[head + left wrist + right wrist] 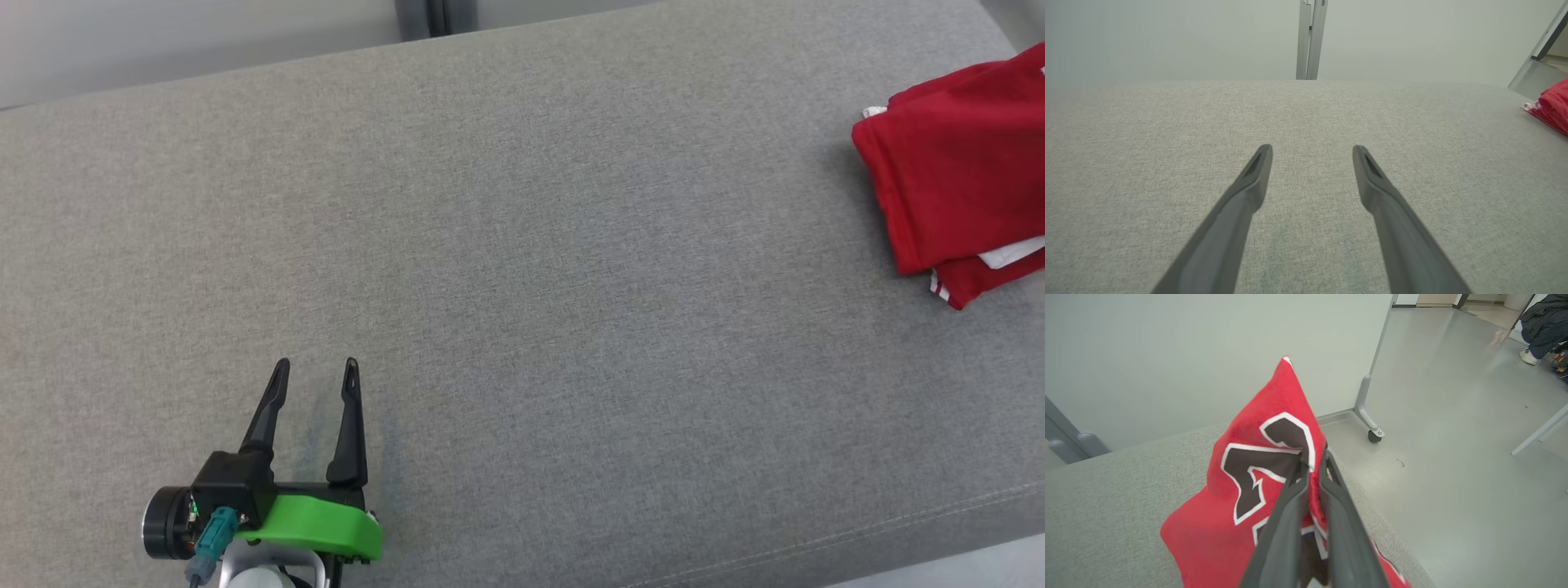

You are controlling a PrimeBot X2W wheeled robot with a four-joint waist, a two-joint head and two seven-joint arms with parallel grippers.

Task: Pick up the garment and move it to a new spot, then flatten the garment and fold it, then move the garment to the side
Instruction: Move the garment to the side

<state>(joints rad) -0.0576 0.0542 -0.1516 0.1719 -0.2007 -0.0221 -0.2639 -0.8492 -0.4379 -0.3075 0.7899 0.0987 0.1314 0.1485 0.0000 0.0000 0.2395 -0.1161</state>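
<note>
The garment (955,180) is a red jersey with white trim, folded and lying at the far right of the grey cushioned surface (522,245). In the right wrist view my right gripper (1312,457) is shut on a raised fold of the garment (1265,465), which shows dark, white-edged lettering. My left gripper (318,371) stands open at the lower left of the head view, far from the jersey, with nothing between its fingers. In the left wrist view the left gripper (1312,151) hovers over bare fabric, and a red edge of the garment (1553,108) shows at the far right.
The cushion's front seam (898,523) and edge run along the lower right. A pale wall with a grey post (1310,38) stands behind. Right of the surface lies bare floor with a wheeled stand leg (1370,424) and a person's shoe (1529,356) far off.
</note>
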